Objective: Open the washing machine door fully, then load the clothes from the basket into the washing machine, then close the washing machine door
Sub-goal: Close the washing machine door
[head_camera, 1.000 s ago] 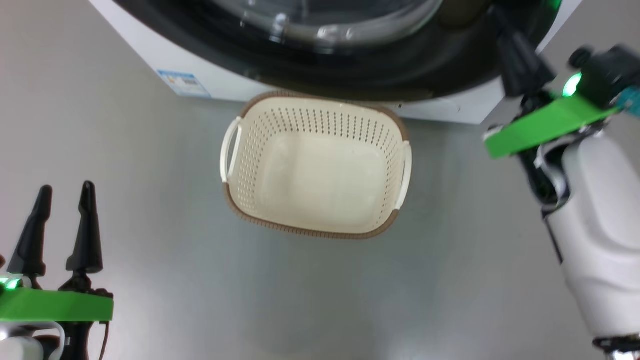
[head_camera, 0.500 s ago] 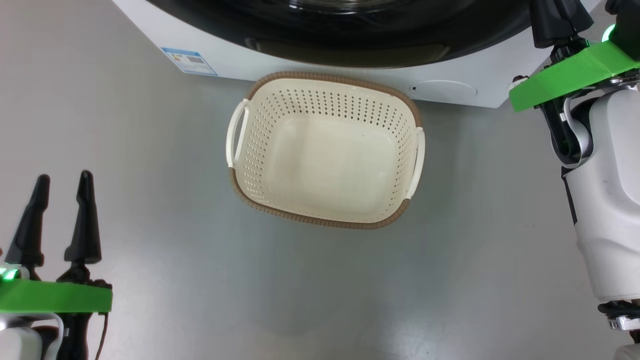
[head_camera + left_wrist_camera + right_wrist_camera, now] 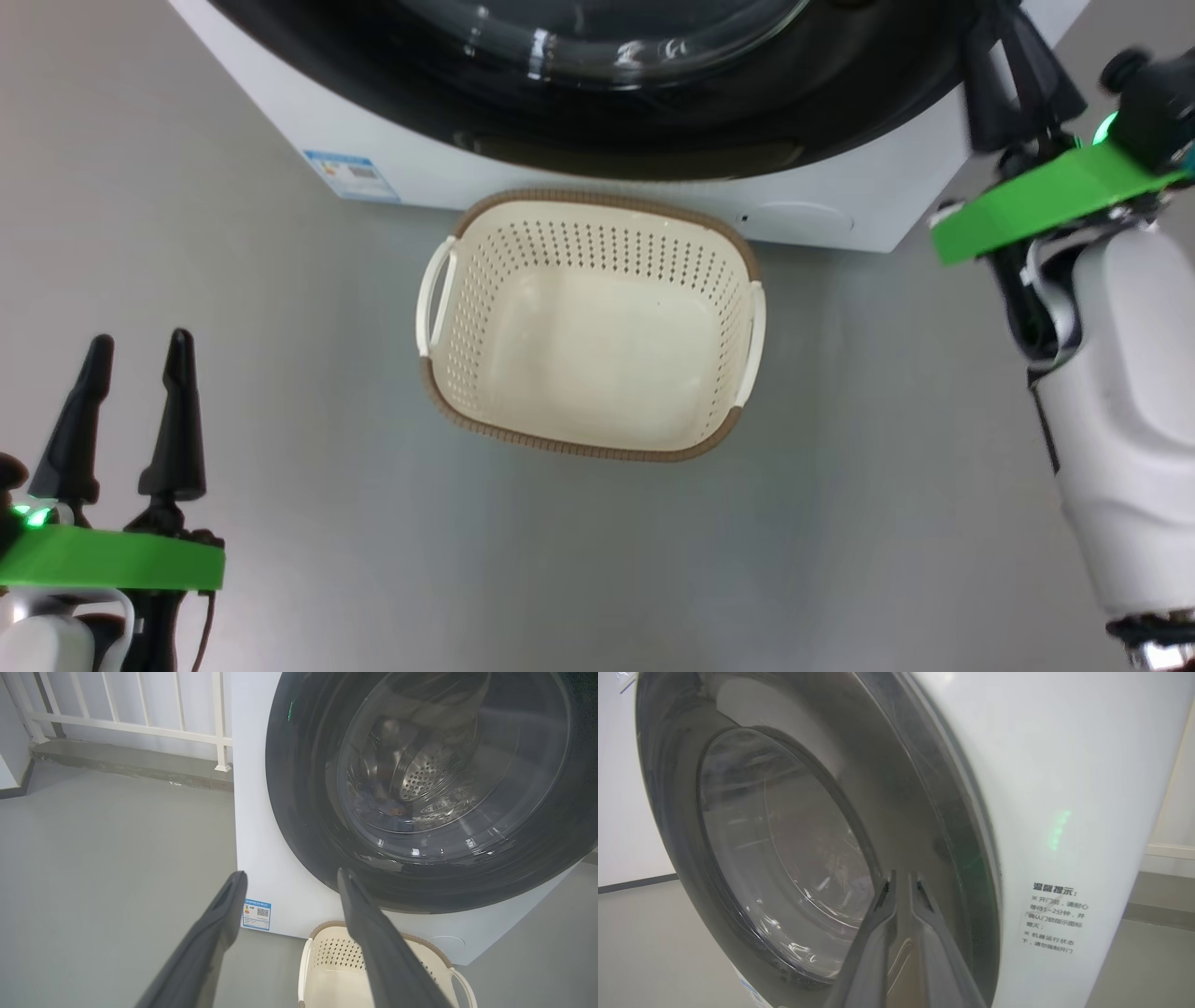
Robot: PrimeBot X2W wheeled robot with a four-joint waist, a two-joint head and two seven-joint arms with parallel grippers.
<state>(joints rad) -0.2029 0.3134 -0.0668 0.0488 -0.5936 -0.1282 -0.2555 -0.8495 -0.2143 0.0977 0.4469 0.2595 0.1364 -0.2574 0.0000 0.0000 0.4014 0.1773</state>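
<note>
The washing machine [image 3: 420, 168] stands at the top of the head view with its glossy black door [image 3: 653, 112] shut against the front. Through the glass, bluish fabric with an orange spot, the clothes [image 3: 380, 805], lies dimly in the steel drum. The cream basket [image 3: 597, 199] sits empty on the floor just before the machine. My left gripper [image 3: 140, 341] hangs open at the lower left, apart from everything. My right gripper [image 3: 903, 879] is shut, empty, its tips close to the door's [image 3: 784, 835] right rim; whether they touch I cannot tell.
Grey floor [image 3: 327, 560] spreads all around the basket. A white railing on a low kerb [image 3: 140, 732] runs behind the machine on its left. My pale right forearm [image 3: 1120, 420] rises along the right edge of the head view.
The head camera has shifted, showing more of the door than half a second ago. My right gripper stays by the door's right edge. The left gripper and basket look unmoved.
</note>
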